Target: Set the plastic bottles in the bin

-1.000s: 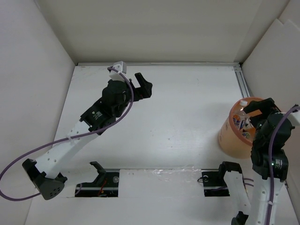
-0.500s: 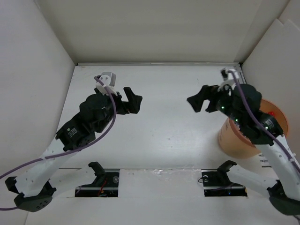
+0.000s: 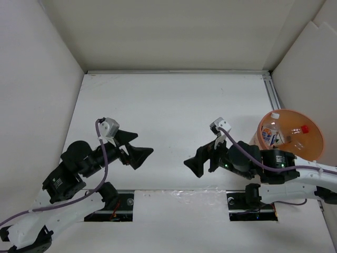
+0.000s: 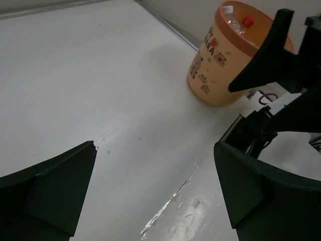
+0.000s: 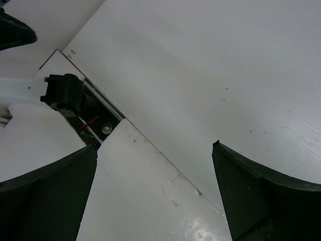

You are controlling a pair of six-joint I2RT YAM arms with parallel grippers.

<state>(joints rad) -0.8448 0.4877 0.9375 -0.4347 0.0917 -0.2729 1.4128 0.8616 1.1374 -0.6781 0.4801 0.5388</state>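
Presently catalogued, item by item.

**Left gripper** (image 3: 138, 148) (image 4: 154, 150): jaws are spread to their widest. Nothing is held between them and nothing is touched. They are carried above the near left part of the tabletop (image 3: 184, 105) and pointed toward the right.

**Right gripper** (image 3: 197, 161) (image 5: 155, 148): jaws are likewise spread fully, with only bare surface seen between the fingers. No object is held or touched. They are carried above the near middle of the tabletop and pointed toward the left, so that the two grippers face each other, well apart.

**Bin** (image 3: 311, 143) (image 4: 215, 75): a round translucent orange bucket, wider at the rim, is stood upright at the right side of the tabletop, just beyond the right arm. Printed pictures are borne on its outer wall.

**Plastic bottles** (image 3: 271, 132) (image 4: 231, 10): these are found inside the bin. A clear bottle with a white cap and a pale label is seen against the left inner wall, and a red cap (image 3: 304, 129) (image 4: 247, 21) is seen near it. How many lie in the bin in all cannot be told.

**Tabletop**: white, matt, marked with a few small specks. A glossy strip of tape is laid along its near edge.

**Enclosure**: the tabletop is closed in by plain white panels at the back and on both sides. A metal rail (image 3: 274, 97) is run along the far right edge.

**Near edge**: two cut-outs are let into the board, each fitted with a black mount (image 3: 111, 196) (image 5: 65, 93). A red wire (image 5: 90, 123) is seen in the left one.

**Cables**: a purple cable (image 3: 100, 153) is looped along each arm.
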